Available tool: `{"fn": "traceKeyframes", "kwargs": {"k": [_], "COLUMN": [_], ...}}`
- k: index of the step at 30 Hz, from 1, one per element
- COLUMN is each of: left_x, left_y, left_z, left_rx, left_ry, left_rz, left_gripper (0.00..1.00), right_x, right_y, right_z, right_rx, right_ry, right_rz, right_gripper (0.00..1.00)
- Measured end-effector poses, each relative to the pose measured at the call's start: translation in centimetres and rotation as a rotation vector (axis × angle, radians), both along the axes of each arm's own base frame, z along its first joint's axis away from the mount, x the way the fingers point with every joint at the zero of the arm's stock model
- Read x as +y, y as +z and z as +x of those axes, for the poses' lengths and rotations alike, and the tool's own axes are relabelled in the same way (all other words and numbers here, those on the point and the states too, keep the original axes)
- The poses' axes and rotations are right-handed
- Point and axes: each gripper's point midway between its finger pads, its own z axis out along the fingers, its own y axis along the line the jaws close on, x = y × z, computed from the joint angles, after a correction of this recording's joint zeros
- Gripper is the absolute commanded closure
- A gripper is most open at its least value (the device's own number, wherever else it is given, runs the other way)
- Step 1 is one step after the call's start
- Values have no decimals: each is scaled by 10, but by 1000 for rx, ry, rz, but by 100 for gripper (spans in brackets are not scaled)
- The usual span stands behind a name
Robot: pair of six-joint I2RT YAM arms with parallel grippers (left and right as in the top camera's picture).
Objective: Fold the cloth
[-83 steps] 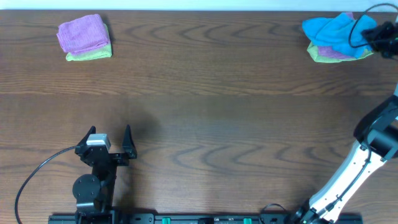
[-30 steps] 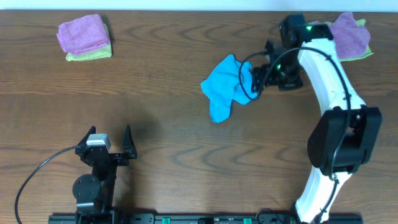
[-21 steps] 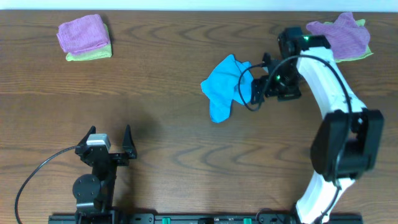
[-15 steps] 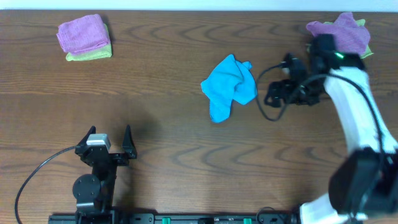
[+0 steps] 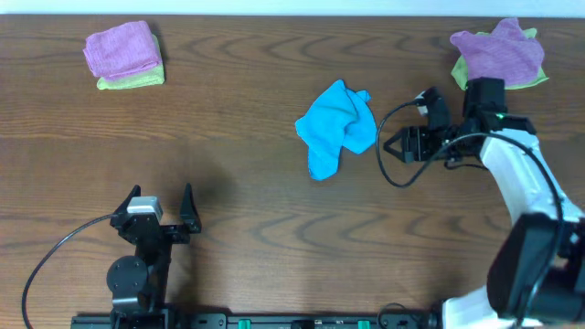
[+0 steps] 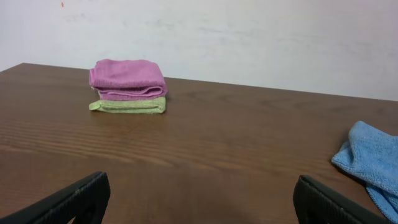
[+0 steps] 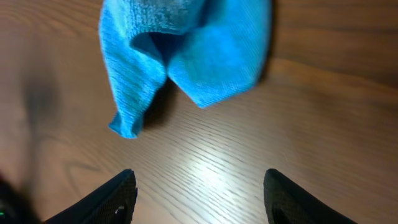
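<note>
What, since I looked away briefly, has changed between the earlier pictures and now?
The right end effector carried the cloth from the far-right pile to mid-table, let it go and drew back rightward, jaws open and empty. The left end effector and the far-left pile stayed put.

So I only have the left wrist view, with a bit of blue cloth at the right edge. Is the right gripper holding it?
Observer: No. Overhead, the right gripper sits just right of the cloth, apart from it, open and empty.
Operator: Is the cloth lying flat?
Observer: No, it is bunched up, with layers overlapping.
Operator: Anything else over there?
Observer: Yes, a rumpled purple cloth on a green cloth in the far right corner.
</note>
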Motion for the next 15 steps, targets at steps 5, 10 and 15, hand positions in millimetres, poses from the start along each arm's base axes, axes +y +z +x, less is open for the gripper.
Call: {"fn": "traceKeyframes", "kwargs": {"k": [5, 10, 15], "left_x": [0, 0, 0], "left_y": [0, 0, 0], "left_z": [0, 0, 0], "left_rx": [0, 0, 0], "left_ry": [0, 0, 0], "left_rz": [0, 0, 0], "left_gripper": [5, 5, 5], "right_x": [10, 13, 14], "right_y": [-21, -37, -43], "right_z": [8, 13, 23], "right_rx": [46, 77, 69], "right_ry": [-2, -20, -43], "right_rz": [111, 153, 176], "right_gripper": [37, 36, 37]}}
